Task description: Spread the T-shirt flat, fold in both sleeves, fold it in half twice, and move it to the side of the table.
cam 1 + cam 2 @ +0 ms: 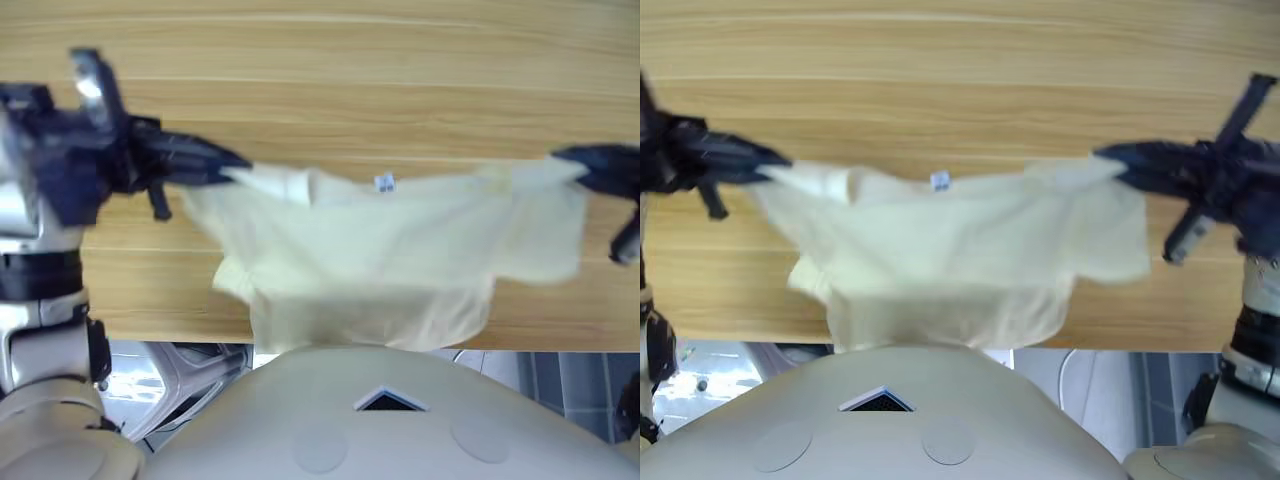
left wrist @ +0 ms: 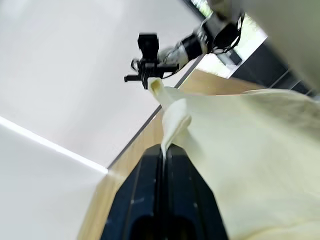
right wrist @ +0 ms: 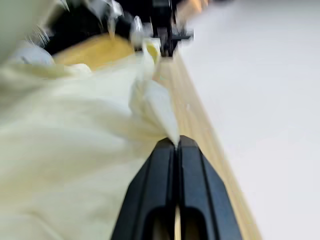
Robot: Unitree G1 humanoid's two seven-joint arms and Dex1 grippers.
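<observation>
Currently, in the eye views, the T-shirt (image 1: pixel 370 250) is held stretched across mid-frame over the table (image 1: pixel 300 60). In the wrist views, the left gripper (image 2: pixel 164 150) and right gripper (image 3: pixel 176 145) are each seen clamped on a top corner. Tension should be kept even while lowering

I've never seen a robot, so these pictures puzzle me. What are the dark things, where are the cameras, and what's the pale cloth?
This is a humanoid robot; each arm ends in a dark two-fingered claw. Two pictures come from cameras in its head, looking down on a wooden table. The other two come from its wrists, looking along each claw. The cloth is a T-shirt. The left claw and the right claw each pinch a top corner, holding it stretched between them over the table.
</observation>
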